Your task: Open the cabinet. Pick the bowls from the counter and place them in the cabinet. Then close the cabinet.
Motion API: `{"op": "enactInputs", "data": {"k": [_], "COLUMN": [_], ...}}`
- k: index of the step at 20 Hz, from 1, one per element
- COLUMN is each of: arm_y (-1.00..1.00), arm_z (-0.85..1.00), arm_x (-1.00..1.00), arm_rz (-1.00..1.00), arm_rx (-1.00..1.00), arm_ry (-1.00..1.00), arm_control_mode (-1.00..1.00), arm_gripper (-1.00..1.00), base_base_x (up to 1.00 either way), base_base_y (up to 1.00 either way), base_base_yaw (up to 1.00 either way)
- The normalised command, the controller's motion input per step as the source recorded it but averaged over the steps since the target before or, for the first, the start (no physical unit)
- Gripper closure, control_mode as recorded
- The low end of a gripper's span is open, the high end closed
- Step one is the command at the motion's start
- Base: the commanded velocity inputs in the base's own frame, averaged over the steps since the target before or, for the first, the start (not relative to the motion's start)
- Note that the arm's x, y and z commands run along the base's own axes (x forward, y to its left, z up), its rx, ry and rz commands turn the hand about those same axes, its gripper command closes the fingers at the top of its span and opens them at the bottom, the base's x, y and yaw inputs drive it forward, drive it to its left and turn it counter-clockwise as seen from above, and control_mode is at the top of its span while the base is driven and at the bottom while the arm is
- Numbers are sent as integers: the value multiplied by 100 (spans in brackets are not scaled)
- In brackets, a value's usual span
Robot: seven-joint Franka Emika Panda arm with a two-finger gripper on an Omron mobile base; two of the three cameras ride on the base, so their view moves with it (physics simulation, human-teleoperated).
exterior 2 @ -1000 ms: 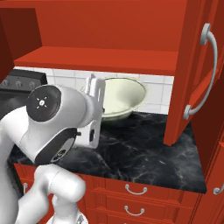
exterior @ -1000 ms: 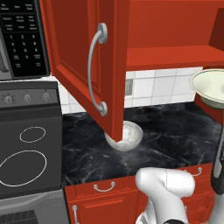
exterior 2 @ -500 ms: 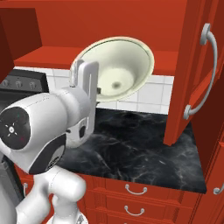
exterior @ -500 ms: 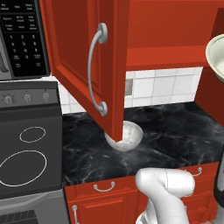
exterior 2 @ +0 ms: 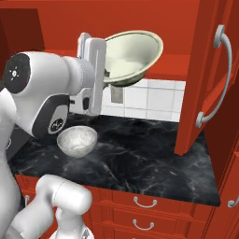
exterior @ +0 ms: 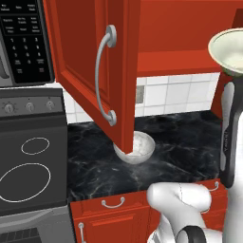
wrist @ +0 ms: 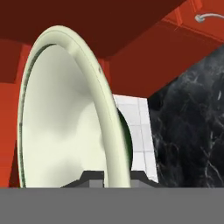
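The cream bowl (exterior 2: 133, 55) with the dark green foot hangs in the air, tilted, level with the open cabinet's lower shelf (exterior 2: 175, 62). My gripper (exterior 2: 103, 70) is shut on its left rim. In the hand view the cream bowl (wrist: 61, 113) stands on edge, and my gripper (wrist: 114, 177) clamps its rim. The same bowl (exterior: 230, 50) shows at the far right of the left base view. On the black counter (exterior 2: 144, 161) rests the grey mottled bowl (exterior: 137, 147), partly behind the open left door (exterior: 85, 61). Both cabinet doors stand open.
The open right door (exterior 2: 205, 70) with its silver handle (exterior 2: 217, 79) juts out over the counter's right end. A dark stovetop (exterior: 28, 171) and a black microwave (exterior: 23, 42) lie to the left. Red drawer fronts (exterior 2: 140, 205) run below the counter.
My arm has risen, carrying the cream bowl from just above the counter up to shelf height. The grey bowl has not moved.
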Motion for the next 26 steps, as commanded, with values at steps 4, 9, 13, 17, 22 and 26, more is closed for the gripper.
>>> {"op": "enactInputs", "data": {"k": [4,9,13,17,22,26], "arm_y": [0,-7,-5,-6,-7,-17], "arm_z": [23,3,0,0,-4,-18], "arm_x": [82,65,62,62,62,49], "arm_rz": [0,0,0,1,3,3], "arm_rx": [0,0,0,0,0,5], "arm_ry": [41,9,0,0,0,-4], "arm_control_mode": [-100,-100,-100,-100,-100,-100], "arm_gripper": [100,100,100,100,100,100], "base_base_x": [0,0,0,0,0,0], "base_base_y": [0,0,0,0,0,0], "base_base_yaw": [0,0,0,0,0,0]}}
